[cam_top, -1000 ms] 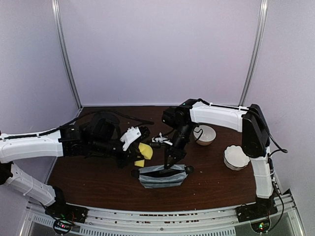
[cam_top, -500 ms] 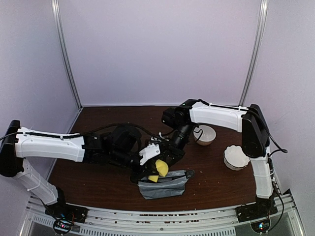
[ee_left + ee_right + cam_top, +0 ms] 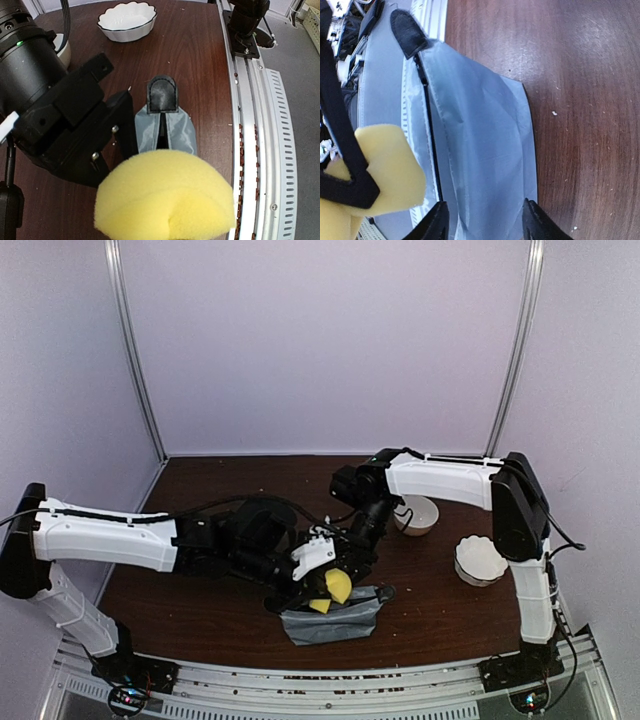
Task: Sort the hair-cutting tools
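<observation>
The hair-cutting tools are out of view. My left gripper is shut on a yellow sponge, held just above the left end of the grey zip pouch. The sponge hides the left jaws in the left wrist view. My right gripper is open, one finger on either side of the pouch and low over its fabric. The pouch's zip shows as a dark slit, ending in a black tab.
Two white bowls stand at the right of the brown table. The two arms crowd together over the pouch. The metal rail of the near table edge lies just in front of the pouch.
The left arm has swung right with the sponge, to above the pouch. The right jaws, narrow a moment ago, now stand apart over the pouch.
</observation>
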Robot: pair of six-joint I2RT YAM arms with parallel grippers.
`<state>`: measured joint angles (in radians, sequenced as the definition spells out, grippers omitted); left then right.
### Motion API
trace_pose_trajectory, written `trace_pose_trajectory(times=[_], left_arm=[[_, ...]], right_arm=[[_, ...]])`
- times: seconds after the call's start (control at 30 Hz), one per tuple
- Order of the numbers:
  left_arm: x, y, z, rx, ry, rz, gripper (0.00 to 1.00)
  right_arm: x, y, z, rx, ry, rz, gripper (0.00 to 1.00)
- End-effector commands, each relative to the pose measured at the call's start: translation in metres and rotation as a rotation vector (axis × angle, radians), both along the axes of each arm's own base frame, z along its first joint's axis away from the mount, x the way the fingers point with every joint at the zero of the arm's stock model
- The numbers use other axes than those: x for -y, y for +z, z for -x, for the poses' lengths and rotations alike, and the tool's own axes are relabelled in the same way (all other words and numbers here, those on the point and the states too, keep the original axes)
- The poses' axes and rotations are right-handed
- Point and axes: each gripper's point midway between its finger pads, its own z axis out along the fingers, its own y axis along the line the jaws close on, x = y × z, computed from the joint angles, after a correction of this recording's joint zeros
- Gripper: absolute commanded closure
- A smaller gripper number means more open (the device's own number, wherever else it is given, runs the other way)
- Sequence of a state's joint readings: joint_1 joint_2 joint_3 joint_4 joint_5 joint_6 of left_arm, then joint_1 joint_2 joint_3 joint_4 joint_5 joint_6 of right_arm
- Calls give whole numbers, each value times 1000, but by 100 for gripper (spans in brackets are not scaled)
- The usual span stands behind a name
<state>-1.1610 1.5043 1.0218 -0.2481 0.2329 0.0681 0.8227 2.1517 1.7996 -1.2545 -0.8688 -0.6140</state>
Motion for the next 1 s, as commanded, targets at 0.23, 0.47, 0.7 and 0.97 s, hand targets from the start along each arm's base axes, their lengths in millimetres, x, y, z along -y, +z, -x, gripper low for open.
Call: trace_pose_trajectory(times=[0.23,0.47,0.7,0.97], left_arm=[[15,-2,-3,32,-28,9,100],[23,-14,-11,64,-33,-24,100],[29,-36,-22,91,-34,-112,100],[15,-59,-21,112,-57,-211,100]], right_arm=[[-8,-9,-16,42,-67,25,84],[-9,-6,-7,-37,-51,5,97],[-7,3,9,-129,-4,-18,98],[-7,8,6,-148,-10,-36,98]])
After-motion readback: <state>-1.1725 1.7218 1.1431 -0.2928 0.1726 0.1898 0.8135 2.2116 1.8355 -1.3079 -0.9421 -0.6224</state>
